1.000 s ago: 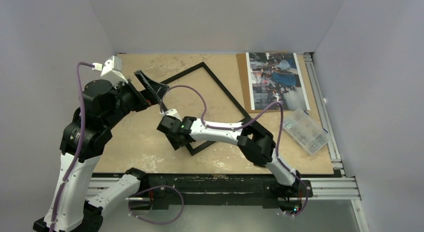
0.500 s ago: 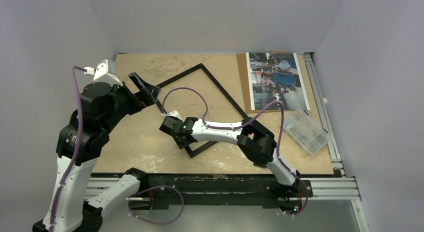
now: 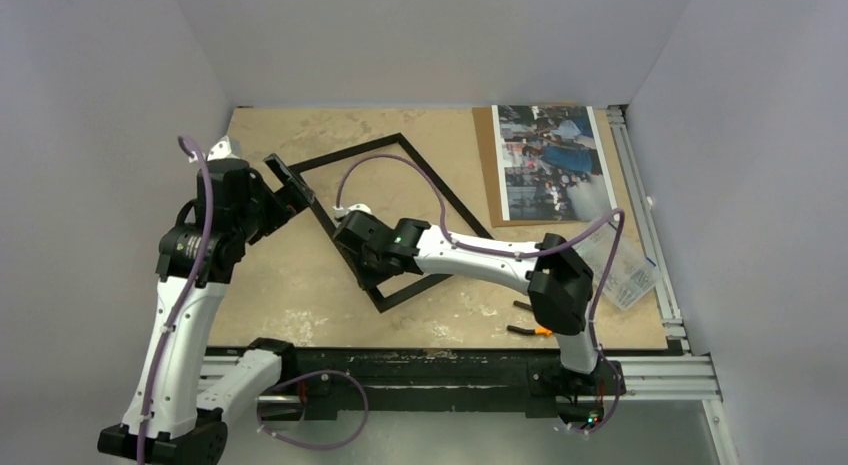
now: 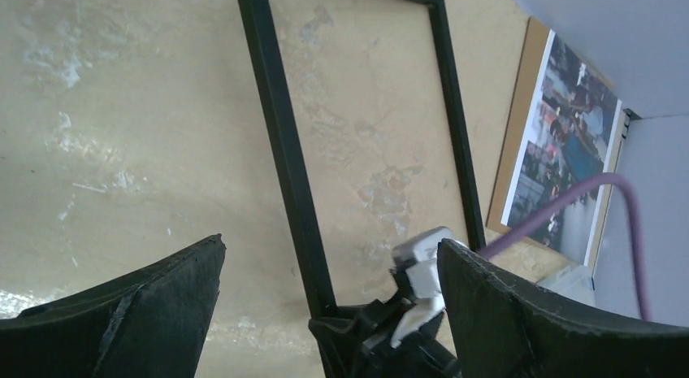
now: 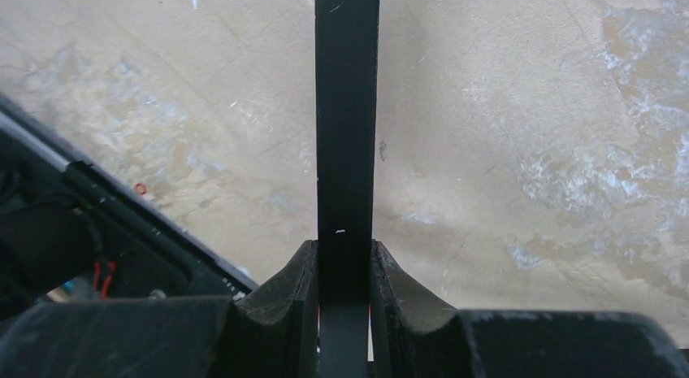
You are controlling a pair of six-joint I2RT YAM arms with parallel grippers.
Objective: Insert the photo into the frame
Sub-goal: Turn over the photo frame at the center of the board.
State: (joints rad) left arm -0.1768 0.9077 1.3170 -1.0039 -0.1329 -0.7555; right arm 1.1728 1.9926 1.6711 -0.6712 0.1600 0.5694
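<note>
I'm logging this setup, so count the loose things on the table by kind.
frame: 1
photo: 1
brown backing board: 1
clear parts box: 1
small orange-tipped tool: 1
Total: 5

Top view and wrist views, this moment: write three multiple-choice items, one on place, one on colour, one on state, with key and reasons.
1. Where does the photo lie? A. on the brown board at the table's far right; B. inside the frame; C. under the frame.
2. What colour is the frame's upward face? A. white; B. black; C. red.
3. What is the right pincer doing? A. hanging open; B. shut on a frame rail; C. holding the photo.
1 A, the print sits on the board, apart from the frame. 2 B, all rails show black. 3 B, the right wrist view shows both fingers pressing the rail.
</note>
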